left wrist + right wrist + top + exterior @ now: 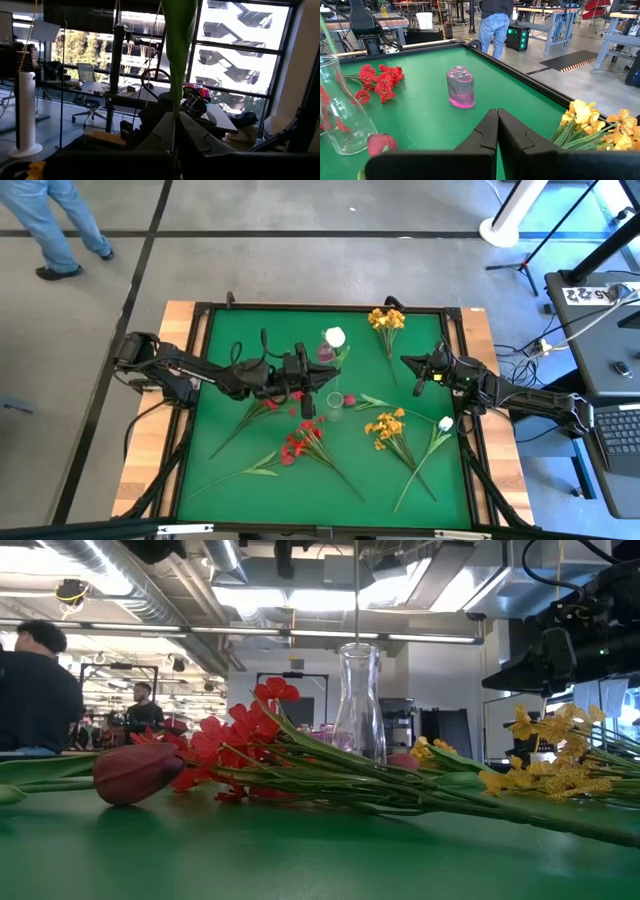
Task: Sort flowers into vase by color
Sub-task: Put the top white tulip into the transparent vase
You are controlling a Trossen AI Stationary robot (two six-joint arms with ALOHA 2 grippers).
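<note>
Red bud (135, 773) and red sprays (235, 740) are lying near on the table (400, 385) awaiting sorting, while the left hand (175, 131), gripping a green stem (176, 55), is hanging over the clear vase (334, 406), and the right hand (497, 131) is waiting closed, empty.

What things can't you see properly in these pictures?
Left wrist view: the left gripper pinches a green stem; the top edge cuts off its blossom, but the high view shows it is white.
Right wrist view: the left edge cuts off part of the clear vase.
Low view: the red flowers hide the table behind them.
</note>
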